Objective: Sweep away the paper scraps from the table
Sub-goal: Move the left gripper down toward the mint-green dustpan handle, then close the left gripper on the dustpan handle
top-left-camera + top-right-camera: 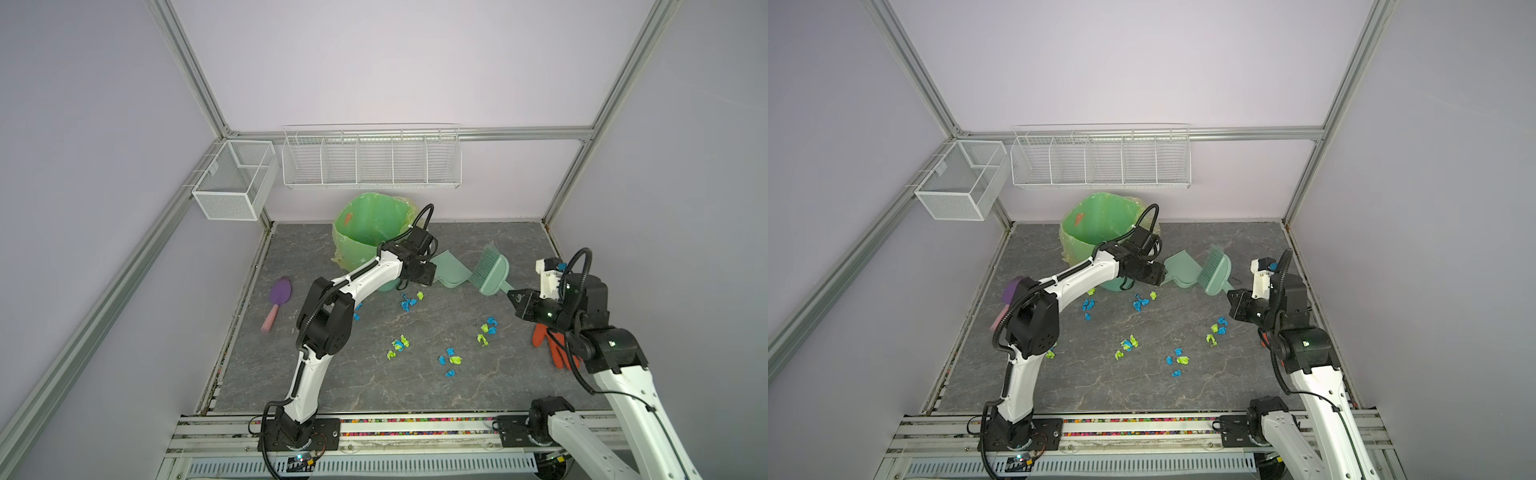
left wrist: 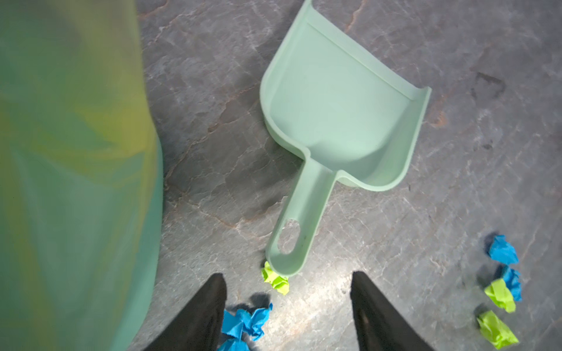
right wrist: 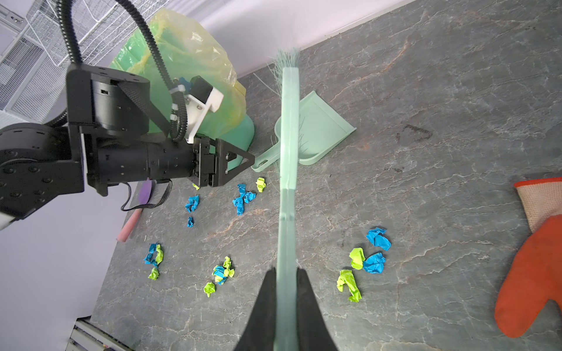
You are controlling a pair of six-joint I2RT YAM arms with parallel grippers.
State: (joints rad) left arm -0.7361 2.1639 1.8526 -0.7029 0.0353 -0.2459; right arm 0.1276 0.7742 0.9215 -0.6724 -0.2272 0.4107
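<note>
Left end effector (image 2: 287, 275) beside dustpan handle (image 2: 310, 206)

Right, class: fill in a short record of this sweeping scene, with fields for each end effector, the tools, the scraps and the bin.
Left end effector: open, just short of the dustpan handle
Right end effector: shut on the brush handle
Dustpan: empty, lying on the table
Scraps: blue and lime, scattered on the table
Bin: green, lined, at the table's back edge
Glove: orange, near the right arm
</note>
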